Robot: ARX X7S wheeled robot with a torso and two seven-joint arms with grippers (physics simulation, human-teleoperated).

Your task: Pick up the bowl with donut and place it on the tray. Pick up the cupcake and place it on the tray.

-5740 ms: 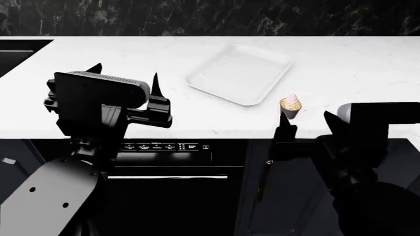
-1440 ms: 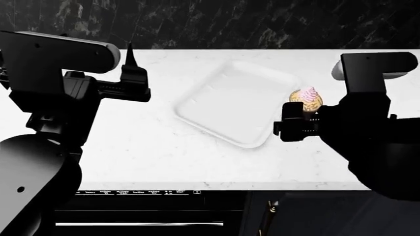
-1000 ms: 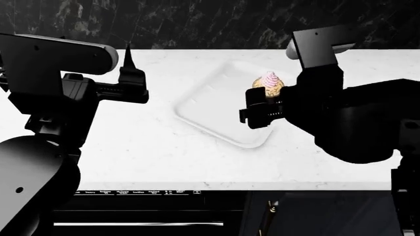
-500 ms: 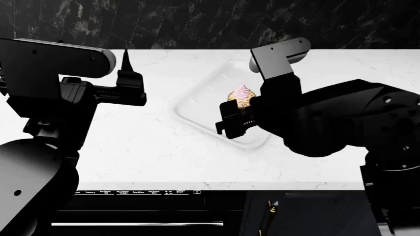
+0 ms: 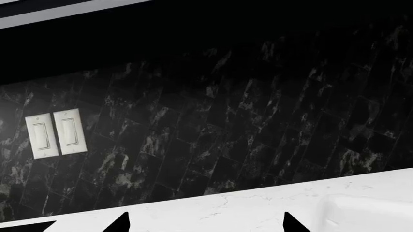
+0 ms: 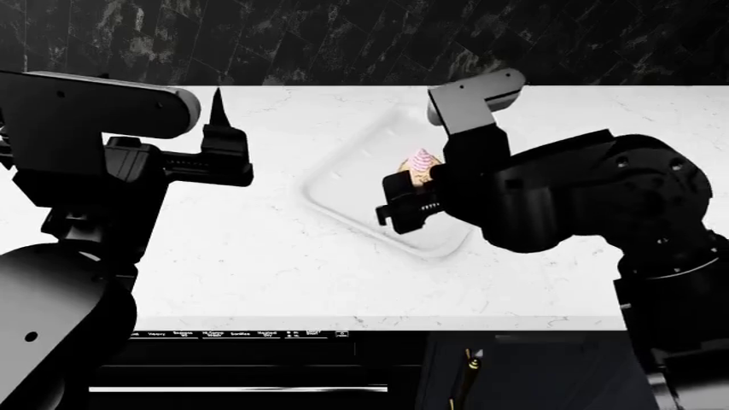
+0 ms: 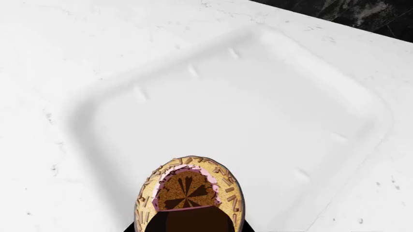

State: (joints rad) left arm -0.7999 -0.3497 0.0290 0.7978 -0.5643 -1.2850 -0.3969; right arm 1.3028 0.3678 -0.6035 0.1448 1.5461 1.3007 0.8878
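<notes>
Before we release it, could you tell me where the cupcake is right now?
In the head view, the cupcake is in the right gripper, over the tray.

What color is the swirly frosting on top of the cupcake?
Pink, on the cupcake over the tray. The head view shows it best.

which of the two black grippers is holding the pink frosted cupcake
The right gripper, over the flat white rectangular tray, holds the pink-frosted cupcake. The left gripper is empty, off to the tray's side.

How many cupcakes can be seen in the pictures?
1. The cupcake is held in the right claw above the tray. The arms may hide others on the counter.
</notes>
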